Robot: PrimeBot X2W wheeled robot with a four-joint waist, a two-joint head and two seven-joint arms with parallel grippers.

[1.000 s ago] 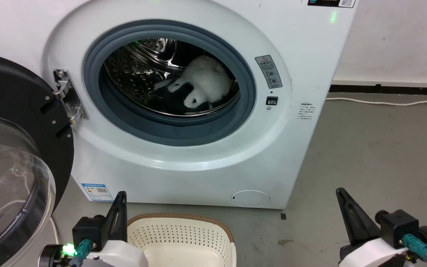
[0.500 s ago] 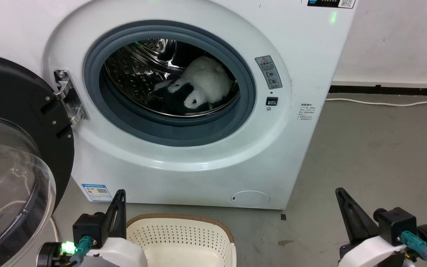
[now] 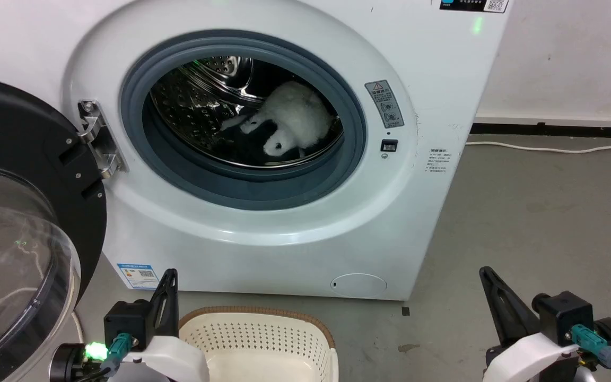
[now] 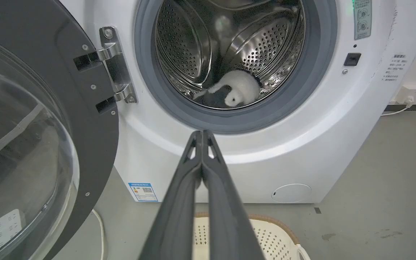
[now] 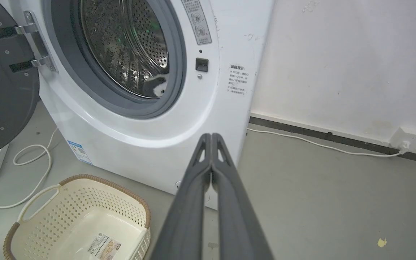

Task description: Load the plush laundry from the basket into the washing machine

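Grey concrete floor (image 3: 539,223); cream perforated plastic basket (image 5: 85,204) empty before white front-loading washing machine (image 3: 433,95). Fluffy white-and-black plush laundry (image 3: 295,119) lies inside drum (image 3: 194,106). Left claw (image 4: 202,135), right claw (image 5: 211,138): both pressed together, empty. Risk: plush seems close to seal (image 3: 247,183), could snag closing door (image 3: 24,138).

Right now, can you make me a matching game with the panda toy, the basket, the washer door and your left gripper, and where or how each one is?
Things
1. plush laundry
2. basket
3. washer door
4. left gripper

Place or state
A. swung wide open
B. fingers shut together
C. on the floor, no toy in it
D. lying in the steel drum

Pairs: 1-D, 2-C, 3-A, 4-B
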